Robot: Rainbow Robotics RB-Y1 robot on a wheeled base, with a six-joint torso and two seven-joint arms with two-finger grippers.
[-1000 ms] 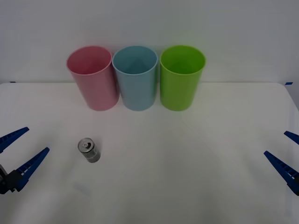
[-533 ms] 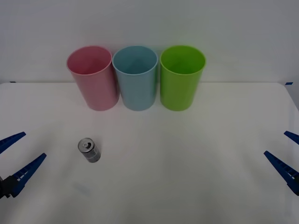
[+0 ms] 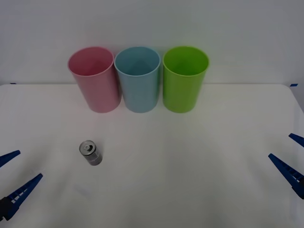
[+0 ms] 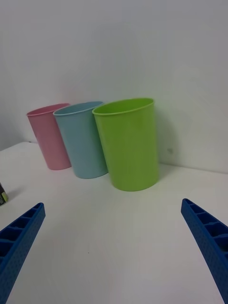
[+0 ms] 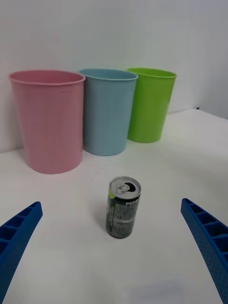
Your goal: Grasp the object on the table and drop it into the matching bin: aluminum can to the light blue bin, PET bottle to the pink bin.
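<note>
Front view: left claw (image 3: 14,178) wide open, empty, short of upright small silver-grey metal can (image 3: 90,153); best straddled squarely before closing.

Soft, even overhead light washes the wide white table (image 3: 199,156), leaving only faint shadows beneath the small silver-grey metal can (image 3: 90,152).

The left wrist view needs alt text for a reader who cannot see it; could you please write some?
An upright can stands on a white table, framed between the open left gripper's blue fingers. Behind it, against a white wall, stand a pink bin, a blue bin and a green bin in a row.
</note>
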